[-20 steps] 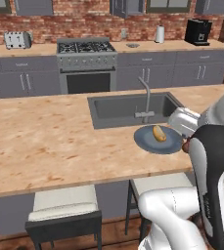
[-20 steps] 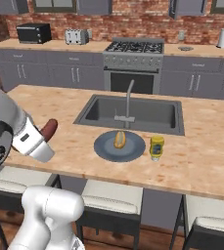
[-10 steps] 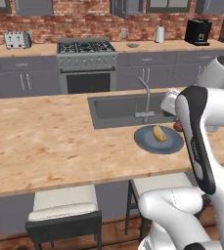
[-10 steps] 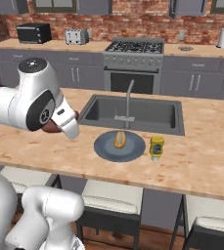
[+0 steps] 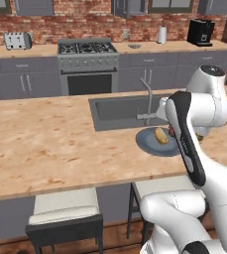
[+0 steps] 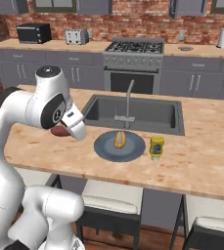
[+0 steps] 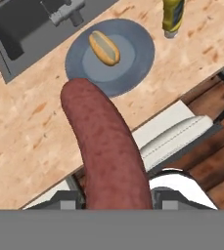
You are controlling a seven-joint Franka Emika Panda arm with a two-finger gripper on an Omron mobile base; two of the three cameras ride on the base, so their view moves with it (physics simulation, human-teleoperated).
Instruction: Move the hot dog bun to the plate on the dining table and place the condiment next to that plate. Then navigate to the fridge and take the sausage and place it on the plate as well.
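The two-finger gripper [image 7: 117,197] holds the slim red-brown sausage [image 7: 106,146] tight between its small dark tips. In the hand view the sausage sticks straight out from the tips, w/ its round far end just over the near rim of the wide round blue-grey plate [image 7: 135,61]. In the right base view only a bit of the sausage [image 6: 59,131] peeks out under the white hand, above the near edge of the long pale wood dining table [image 6: 201,166].

The plate lies ahead of the gripper, a bit past the sausage's far end. So the next move is prob. a short push forward and then down. The small yellow-tan hot dog bun [image 7: 104,48] is on the plate already, near the middle. Its long side runs roughly along the sausage's line. The bare part of the plate on the gripper's side of the bun looks like the best spot to set the sausage, so it does not bump the bun.

The small yellow squeeze bottle of condiment [image 6: 156,148] stands upright on the table just beside the plate [image 6: 106,149], away from the arm. The grey sink w/ its faucet [image 6: 133,112] is behind the plate. So bun and bottle look done; only the sausage is left to put down
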